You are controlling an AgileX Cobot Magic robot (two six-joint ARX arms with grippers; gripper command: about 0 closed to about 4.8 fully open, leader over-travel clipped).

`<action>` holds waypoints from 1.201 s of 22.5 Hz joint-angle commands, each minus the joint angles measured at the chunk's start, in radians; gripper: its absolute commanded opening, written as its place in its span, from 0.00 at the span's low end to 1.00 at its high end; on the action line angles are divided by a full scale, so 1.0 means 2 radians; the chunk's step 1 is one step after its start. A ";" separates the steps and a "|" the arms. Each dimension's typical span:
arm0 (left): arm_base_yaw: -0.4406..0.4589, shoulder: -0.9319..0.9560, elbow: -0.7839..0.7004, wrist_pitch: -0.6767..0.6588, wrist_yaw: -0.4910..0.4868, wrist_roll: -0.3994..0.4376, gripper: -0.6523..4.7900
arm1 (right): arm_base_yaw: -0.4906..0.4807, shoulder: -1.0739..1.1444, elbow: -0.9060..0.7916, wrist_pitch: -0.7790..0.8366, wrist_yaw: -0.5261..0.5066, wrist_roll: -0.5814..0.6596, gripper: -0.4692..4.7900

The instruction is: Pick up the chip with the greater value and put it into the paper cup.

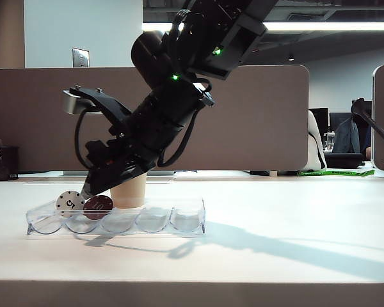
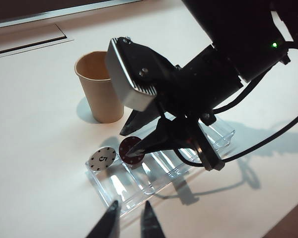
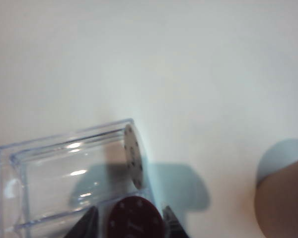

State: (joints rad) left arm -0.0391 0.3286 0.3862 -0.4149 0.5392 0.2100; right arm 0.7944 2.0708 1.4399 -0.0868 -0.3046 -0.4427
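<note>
right pincer [image 3: 127, 223] is down at the clear chip tray [image 2: 198, 153], fingers apart, one on each side of the dark red chip [image 3: 135, 218]. no clamp visible yet; whether the pads touch the chip's edge i can't tell. the chip stands on edge in the tray's second slot from the white "5" chip [image 2: 101, 159] end, its face towards the outside camera. the pincer comes in at a slant from above and the tips already bracket the chip, so to my eye the next move only needs the fingers to close, no sideways shift.

paper cup [image 1: 128, 190] stands upright on the tabletop [image 1: 294, 211] just behind the tray, near the chip end, so the carry should be short.

left pincer [image 2: 128, 221] sits well back from the tray, tips a little apart, nothing in them. right arm is clearly the nearer one.

hard to read: the right wrist view cuts off the lower part of the chip and fingers, and in the outside view the arm covers the cup's rim.
</note>
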 commanded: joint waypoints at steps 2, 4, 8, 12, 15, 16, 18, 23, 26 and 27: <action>0.000 0.000 0.002 0.006 0.003 0.002 0.23 | -0.002 -0.002 0.002 0.005 0.011 0.001 0.40; 0.000 0.000 0.002 0.006 0.004 0.002 0.23 | -0.003 -0.002 0.002 0.004 0.011 0.001 0.40; 0.000 0.000 0.002 0.006 0.004 0.002 0.23 | -0.005 0.000 0.001 0.002 0.011 0.001 0.40; 0.000 0.000 0.002 0.006 0.004 0.002 0.23 | -0.005 0.000 0.001 -0.001 0.011 0.002 0.37; 0.000 0.000 0.002 0.006 0.004 0.002 0.23 | -0.005 0.000 0.001 -0.011 0.010 0.002 0.36; 0.000 0.000 0.002 0.006 0.004 0.002 0.23 | -0.005 0.000 0.001 -0.016 0.010 0.002 0.36; 0.000 0.000 0.002 0.006 0.004 0.002 0.23 | -0.005 0.000 0.001 -0.023 0.010 0.002 0.36; 0.000 0.000 0.002 0.006 0.004 0.002 0.23 | -0.005 0.000 0.001 -0.025 0.010 0.002 0.29; 0.000 0.000 0.002 0.006 0.004 0.002 0.23 | -0.005 0.000 0.001 -0.025 0.010 0.002 0.29; 0.000 0.000 0.002 0.006 0.004 0.002 0.23 | -0.005 0.000 0.001 -0.025 0.010 0.002 0.29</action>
State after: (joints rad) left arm -0.0391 0.3286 0.3862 -0.4149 0.5392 0.2100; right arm 0.7815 2.0739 1.4395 -0.1402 -0.2813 -0.4419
